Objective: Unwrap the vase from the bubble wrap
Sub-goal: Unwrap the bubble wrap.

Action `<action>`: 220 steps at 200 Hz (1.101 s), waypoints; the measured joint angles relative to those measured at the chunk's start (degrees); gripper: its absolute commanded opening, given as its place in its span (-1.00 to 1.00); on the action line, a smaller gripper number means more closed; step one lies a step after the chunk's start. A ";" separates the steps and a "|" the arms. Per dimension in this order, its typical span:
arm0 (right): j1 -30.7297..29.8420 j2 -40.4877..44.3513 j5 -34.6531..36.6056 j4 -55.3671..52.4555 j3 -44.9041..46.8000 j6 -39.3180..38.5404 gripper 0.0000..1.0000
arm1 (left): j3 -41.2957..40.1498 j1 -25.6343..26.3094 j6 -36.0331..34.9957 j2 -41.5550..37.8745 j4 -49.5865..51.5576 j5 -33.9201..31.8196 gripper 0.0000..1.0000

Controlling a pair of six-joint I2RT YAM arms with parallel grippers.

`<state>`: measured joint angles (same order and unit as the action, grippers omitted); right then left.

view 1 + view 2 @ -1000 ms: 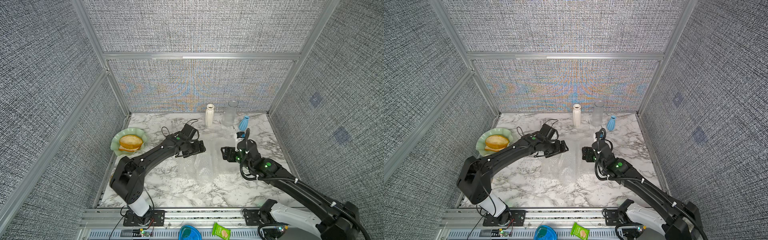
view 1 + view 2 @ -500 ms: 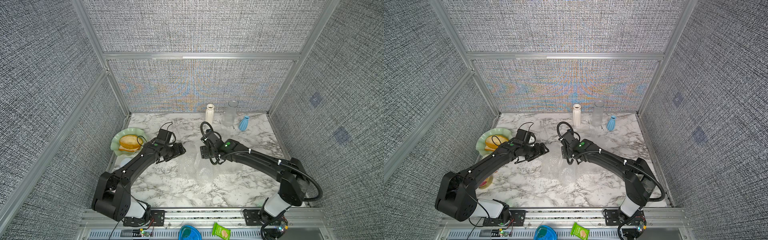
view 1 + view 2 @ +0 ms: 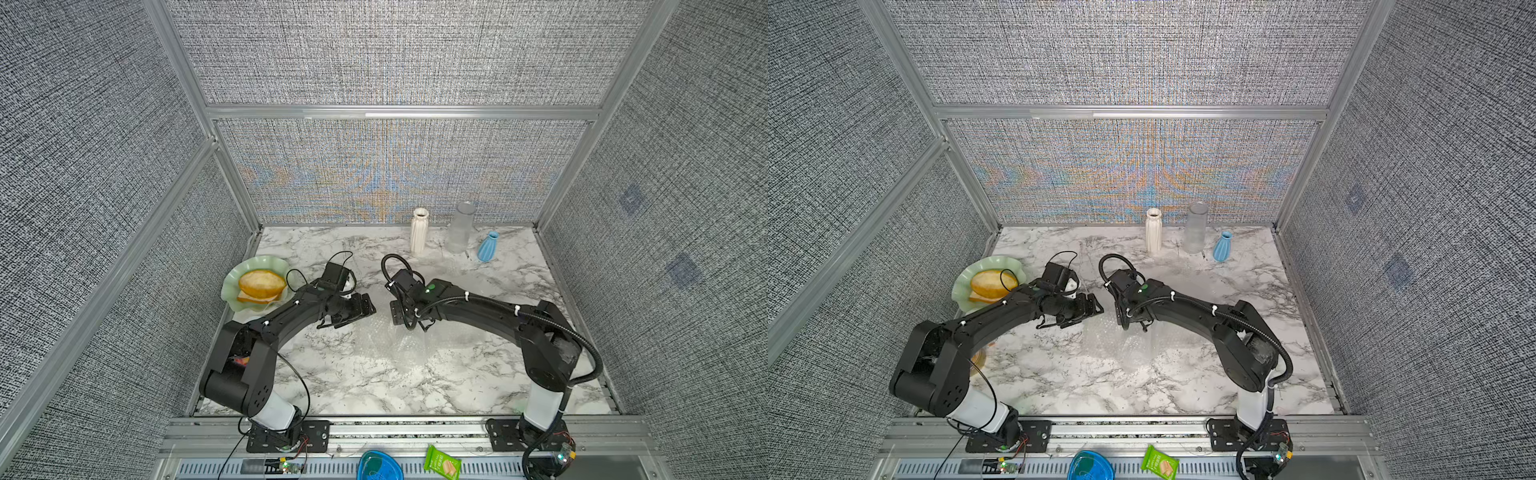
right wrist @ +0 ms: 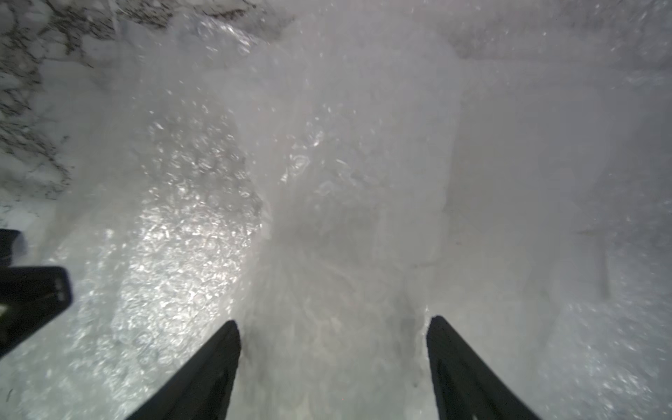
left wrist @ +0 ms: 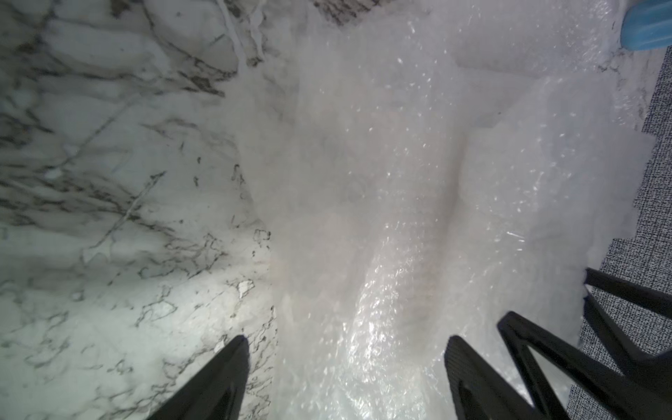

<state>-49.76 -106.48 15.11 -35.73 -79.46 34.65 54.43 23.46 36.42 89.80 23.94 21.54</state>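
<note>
We see bubble wrap (image 3: 400,345) rumpled on table (image 3: 374,388); vase inside, we cannot tell. left gripper (image 3: 368,308), right gripper (image 3: 395,316) hover above, both spread, empty. We judge peeling unfinished.

You can't tell what the blurred bubble wrap (image 4: 327,203) before the right end effector (image 4: 334,322) covers; past the left end effector (image 5: 348,338), the blue vase (image 5: 649,25) is cropped.

Robot lab test cell: grey fabric walls (image 3: 395,54), aluminium frame (image 3: 399,112), marble tabletop (image 3: 374,386).

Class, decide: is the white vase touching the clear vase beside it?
Apart. Both top views show bare marble between the white vase and the clear vase.
</note>
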 measured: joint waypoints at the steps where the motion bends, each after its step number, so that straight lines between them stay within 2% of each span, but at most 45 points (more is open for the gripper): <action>1: 0.02 -0.07 -0.09 0.09 0.04 0.04 0.52 | 0.07 0.02 0.00 0.02 0.00 0.00 0.72; 33: 0.61 0.74 -1.42 3.52 2.51 0.13 0.43 | 2.69 0.59 -0.02 1.42 0.59 -0.50 0.72; 78: 3.87 8.44 -6.47 11.32 12.20 0.46 0.19 | 6.45 1.79 0.04 3.37 1.64 -1.70 0.71; 136: 7.87 16.35 -12.07 20.81 22.80 1.14 0.12 | 12.70 5.51 1.09 6.99 3.72 -2.97 0.68; 167: 10.12 19.08 -14.71 22.84 25.94 1.36 0.14 | 15.45 7.76 1.73 9.03 4.39 -3.65 0.68; 220: 10.97 21.68 -16.33 24.22 27.45 -0.37 0.47 | 16.39 9.40 3.74 9.09 4.37 -5.07 0.68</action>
<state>-38.79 -84.79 -1.21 -11.51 -52.01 34.28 70.83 32.86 40.16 98.89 28.32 16.47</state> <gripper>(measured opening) 0.698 0.838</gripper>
